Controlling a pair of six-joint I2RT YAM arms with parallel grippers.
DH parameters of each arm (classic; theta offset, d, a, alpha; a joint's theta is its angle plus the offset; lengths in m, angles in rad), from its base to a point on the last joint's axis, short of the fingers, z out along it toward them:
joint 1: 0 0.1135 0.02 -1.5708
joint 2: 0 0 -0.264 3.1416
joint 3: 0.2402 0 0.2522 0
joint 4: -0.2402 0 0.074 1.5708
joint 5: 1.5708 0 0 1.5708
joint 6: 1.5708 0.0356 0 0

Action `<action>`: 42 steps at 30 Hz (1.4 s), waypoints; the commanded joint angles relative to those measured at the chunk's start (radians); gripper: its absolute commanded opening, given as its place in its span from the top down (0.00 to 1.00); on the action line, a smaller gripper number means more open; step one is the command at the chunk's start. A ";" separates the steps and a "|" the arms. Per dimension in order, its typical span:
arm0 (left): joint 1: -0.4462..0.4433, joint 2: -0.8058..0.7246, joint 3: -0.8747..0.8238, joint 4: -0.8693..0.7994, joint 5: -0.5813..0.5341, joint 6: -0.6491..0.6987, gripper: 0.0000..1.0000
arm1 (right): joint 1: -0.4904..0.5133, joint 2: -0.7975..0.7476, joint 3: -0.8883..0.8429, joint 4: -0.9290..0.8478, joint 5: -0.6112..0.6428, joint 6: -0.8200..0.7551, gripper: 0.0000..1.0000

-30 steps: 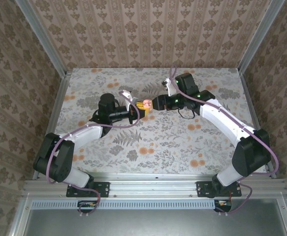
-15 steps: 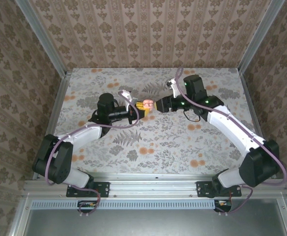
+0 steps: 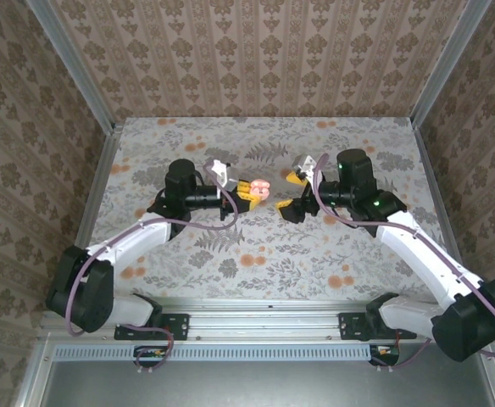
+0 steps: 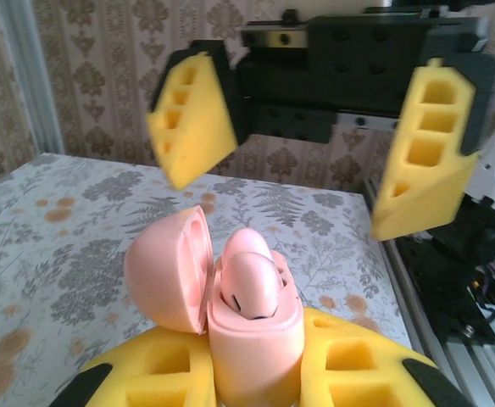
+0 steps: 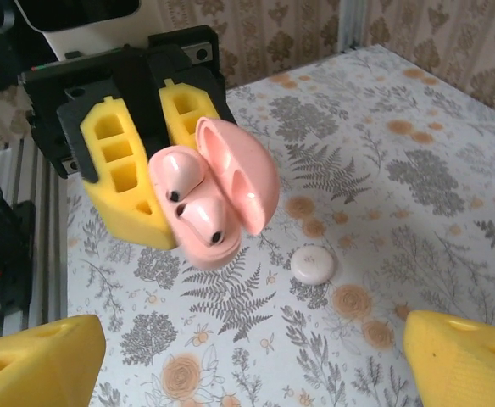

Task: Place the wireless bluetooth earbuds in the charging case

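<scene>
Above table [image 3: 315, 254], jaws level, opposed, apart.

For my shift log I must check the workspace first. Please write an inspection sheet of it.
Surface: floral table, nothing spilled.
Job's things: charging case open, two earbuds seated inside.
Clutter: one small white disc lying on the table.
Grippers: left gripper shut on the charging case; right gripper open, apart from it.
Cables: purple cable along each arm.
Surroundings: patterned walls, metal frame.
</scene>
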 commanded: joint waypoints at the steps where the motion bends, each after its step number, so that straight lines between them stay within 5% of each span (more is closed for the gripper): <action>1: -0.015 -0.045 0.035 -0.092 0.054 0.114 0.89 | 0.005 0.044 0.056 -0.025 -0.106 -0.099 0.12; 13: -0.021 -0.081 0.005 -0.095 0.013 0.145 0.89 | 0.094 0.085 0.081 -0.047 -0.160 -0.186 0.15; 18: -0.021 -0.083 -0.005 -0.105 -0.003 0.154 0.89 | 0.094 0.083 0.098 -0.075 -0.209 -0.229 0.24; 32: -0.020 -0.074 -0.028 -0.121 -0.032 0.155 0.90 | 0.073 -0.052 0.050 -0.030 -0.161 -0.251 0.28; 37: -0.023 -0.039 -0.022 -0.105 -0.077 0.048 0.90 | 0.044 -0.062 0.021 -0.043 -0.125 -0.209 0.30; 42: -0.031 0.034 -0.036 -0.055 -0.193 -0.206 0.90 | 0.006 -0.096 -0.058 -0.008 -0.047 -0.094 0.32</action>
